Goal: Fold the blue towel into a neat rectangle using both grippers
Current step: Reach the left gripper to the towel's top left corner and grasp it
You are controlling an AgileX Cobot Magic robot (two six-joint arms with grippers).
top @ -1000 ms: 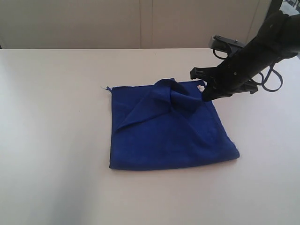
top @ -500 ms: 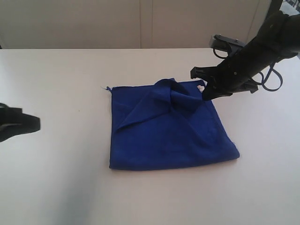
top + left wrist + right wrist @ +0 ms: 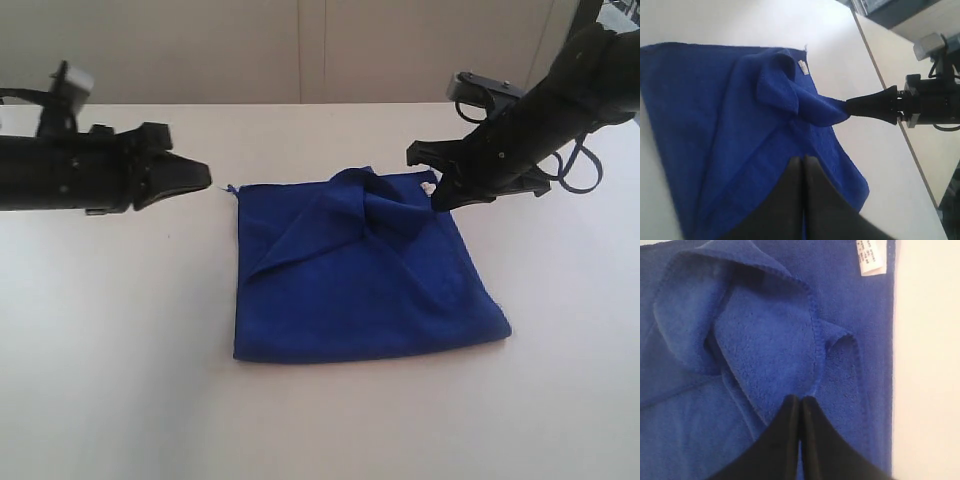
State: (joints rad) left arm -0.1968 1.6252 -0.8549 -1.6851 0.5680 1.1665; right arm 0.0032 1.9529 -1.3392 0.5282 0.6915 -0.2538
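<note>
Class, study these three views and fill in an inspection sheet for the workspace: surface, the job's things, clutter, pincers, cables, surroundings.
Surface: white table, smooth, no spills seen.
Job's things: blue towel lies partly folded, with a rumpled ridge near its far edge; white tag at one corner.
Clutter: nothing seen.
Pincers: left pincer shut, empty, just short of the towel's far left corner; right pincer shut on a raised fold of the towel.
Cables: black cable loops beside the right arm, clear of the towel.
Surroundings: pale panelled wall behind the table.
</note>
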